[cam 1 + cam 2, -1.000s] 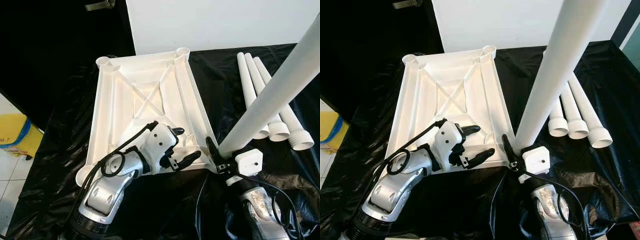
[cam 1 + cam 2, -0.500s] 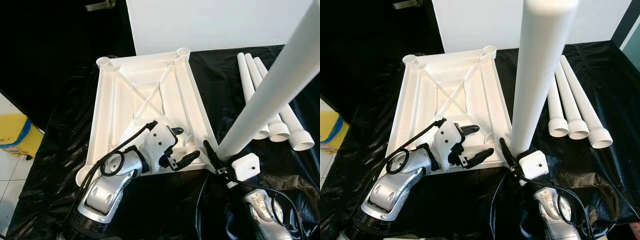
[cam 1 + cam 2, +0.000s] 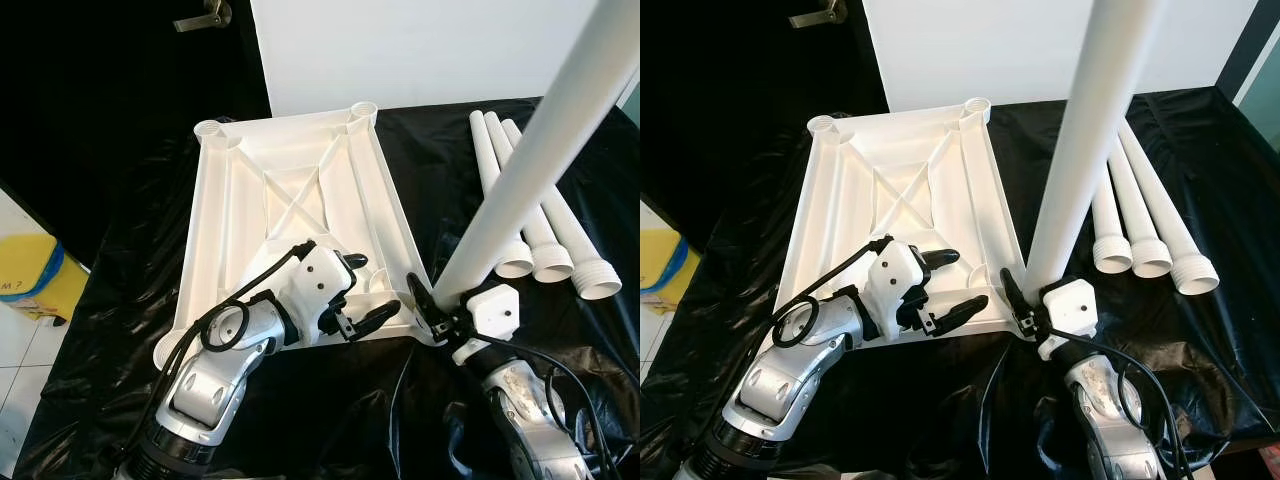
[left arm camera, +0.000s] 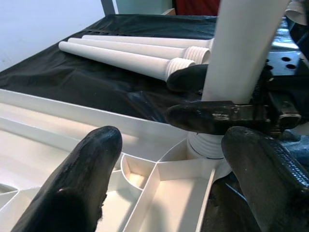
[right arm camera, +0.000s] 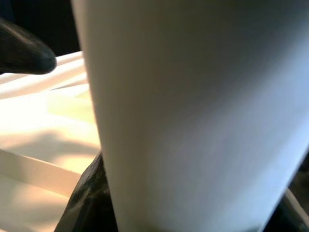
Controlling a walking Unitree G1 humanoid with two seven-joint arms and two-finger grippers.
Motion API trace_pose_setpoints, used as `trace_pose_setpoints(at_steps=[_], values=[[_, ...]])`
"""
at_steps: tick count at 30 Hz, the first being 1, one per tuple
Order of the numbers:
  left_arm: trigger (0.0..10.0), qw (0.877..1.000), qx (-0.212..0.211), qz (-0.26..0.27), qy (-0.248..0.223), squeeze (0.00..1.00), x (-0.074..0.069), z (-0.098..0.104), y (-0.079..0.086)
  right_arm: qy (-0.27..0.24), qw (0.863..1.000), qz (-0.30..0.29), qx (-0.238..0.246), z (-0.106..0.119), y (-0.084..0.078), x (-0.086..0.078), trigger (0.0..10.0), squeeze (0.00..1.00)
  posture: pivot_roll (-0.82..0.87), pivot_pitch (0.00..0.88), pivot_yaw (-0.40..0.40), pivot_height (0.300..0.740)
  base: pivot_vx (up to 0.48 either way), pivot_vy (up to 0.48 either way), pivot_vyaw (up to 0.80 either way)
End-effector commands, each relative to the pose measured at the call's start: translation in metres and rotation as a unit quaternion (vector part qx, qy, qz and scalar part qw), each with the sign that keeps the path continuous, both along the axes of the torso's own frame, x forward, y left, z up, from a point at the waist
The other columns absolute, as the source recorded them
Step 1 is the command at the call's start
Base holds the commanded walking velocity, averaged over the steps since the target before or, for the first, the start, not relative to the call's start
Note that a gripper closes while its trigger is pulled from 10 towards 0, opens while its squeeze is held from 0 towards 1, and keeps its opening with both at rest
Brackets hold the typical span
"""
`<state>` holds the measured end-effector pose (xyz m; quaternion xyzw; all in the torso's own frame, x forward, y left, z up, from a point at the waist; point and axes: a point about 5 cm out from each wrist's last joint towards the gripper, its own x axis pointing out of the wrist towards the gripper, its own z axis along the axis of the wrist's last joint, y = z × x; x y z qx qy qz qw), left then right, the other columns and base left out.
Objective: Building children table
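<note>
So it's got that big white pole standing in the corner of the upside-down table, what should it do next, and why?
Probably twist the leg to screw it in. The right gripper clamps its base, whose threaded end already sits in the tabletop's near corner socket, while the open left gripper hovers above the tabletop beside it.

An upturned white plastic tabletop (image 3: 290, 200) lay on black plastic sheeting (image 3: 120, 280); three loose white tubular legs (image 3: 530, 225) lay to its right.
</note>
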<state>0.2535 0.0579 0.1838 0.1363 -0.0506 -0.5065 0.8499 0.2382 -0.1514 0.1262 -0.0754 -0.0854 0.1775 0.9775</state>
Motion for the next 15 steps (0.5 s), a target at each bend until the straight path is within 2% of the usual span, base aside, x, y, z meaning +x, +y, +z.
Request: trace_pose_setpoints(at_steps=[1, 9, 15], values=[[10.0, 1.000, 0.005, -0.004, 0.006, 0.00, 0.0006, -0.0028, 0.0000, 0.148, 0.989, -0.017, -0.002, -0.0482, -0.0048, -0.0095, 10.0, 0.00, -0.08, 0.123, 0.079, 0.740, 0.000, 0.000, 0.00], [10.0, 1.000, 0.006, -0.007, 0.004, 0.00, 0.0013, -0.0019, -0.0005, 0.170, 0.985, -0.043, 0.003, -0.0512, -0.0100, -0.0109, 10.0, 0.00, -0.09, 0.125, 0.083, 0.740, 0.000, 0.000, 0.00], [10.0, 1.000, 0.005, -0.004, 0.002, 0.00, 0.0029, -0.0006, 0.0000, 0.147, 0.988, -0.035, 0.014, -0.0443, -0.0090, -0.0134, 10.0, 0.00, -0.11, 0.138, 0.077, 0.740, 0.000, 0.000, 0.00]])
